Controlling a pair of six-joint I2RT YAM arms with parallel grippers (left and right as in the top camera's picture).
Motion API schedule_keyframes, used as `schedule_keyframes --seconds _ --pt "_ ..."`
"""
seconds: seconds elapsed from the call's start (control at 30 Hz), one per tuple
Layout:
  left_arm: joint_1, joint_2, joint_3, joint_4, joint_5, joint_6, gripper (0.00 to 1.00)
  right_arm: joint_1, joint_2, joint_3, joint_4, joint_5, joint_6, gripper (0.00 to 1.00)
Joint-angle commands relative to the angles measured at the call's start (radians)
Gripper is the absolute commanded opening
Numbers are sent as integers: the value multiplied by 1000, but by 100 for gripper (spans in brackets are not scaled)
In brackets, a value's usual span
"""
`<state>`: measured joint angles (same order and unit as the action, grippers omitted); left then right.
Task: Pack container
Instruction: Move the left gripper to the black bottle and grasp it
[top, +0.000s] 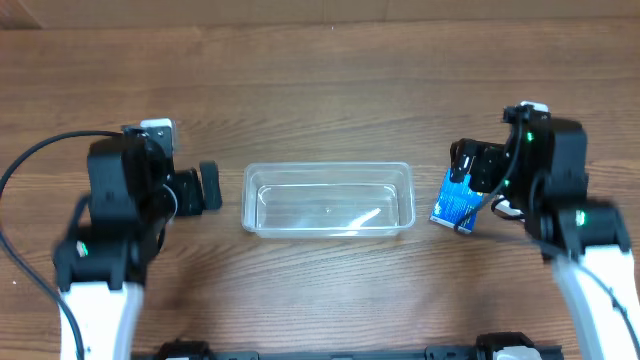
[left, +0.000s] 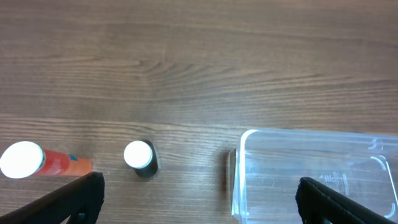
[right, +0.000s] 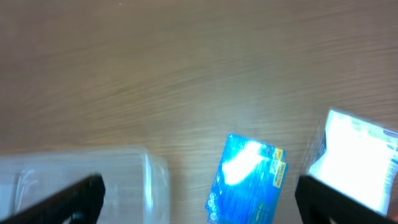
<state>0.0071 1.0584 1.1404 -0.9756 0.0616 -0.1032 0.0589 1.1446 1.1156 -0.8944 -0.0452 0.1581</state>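
The container (top: 330, 167) is a clear, shallow plastic bin lying in the middle of the table with nothing in it. My left gripper (top: 207, 187) hovers just left of it, open and empty. In the left wrist view the open fingers (left: 199, 205) span the container's left end wall (left: 237, 180). My right gripper (top: 468, 168) hovers just right of the container, open and empty, above a blue packet (top: 457, 205). In the right wrist view the blue packet (right: 249, 177) lies flat between the open fingers (right: 199, 202), with the container's end (right: 149, 177) at the left.
A small dark bottle with a white cap (left: 140, 157) and an orange bottle with a white cap (left: 43, 162) sit on the table left of the container, hidden under the left arm in the overhead view. A pale clear-wrapped packet (right: 357, 158) lies right of the blue one.
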Motion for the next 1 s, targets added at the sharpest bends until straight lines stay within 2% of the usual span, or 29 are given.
schedule_keyframes --seconds 0.0,0.1,0.23,0.37,0.93,0.97 --pt "6 178 239 -214 34 -10 100 -3 147 130 -51 -28 -1 100" --pt "6 209 270 -243 33 -10 100 -3 154 130 -51 -24 -1 100" --pt "34 246 269 -242 -14 -104 100 -4 154 130 -55 -24 -1 100" --pt "92 322 269 -225 -13 -138 100 -4 154 130 -55 -24 -1 100" --pt "124 711 269 -140 -19 -167 100 -4 154 129 -55 -24 -1 100" --pt "124 722 269 -136 -27 -167 97 -4 154 129 -55 -24 -1 100"
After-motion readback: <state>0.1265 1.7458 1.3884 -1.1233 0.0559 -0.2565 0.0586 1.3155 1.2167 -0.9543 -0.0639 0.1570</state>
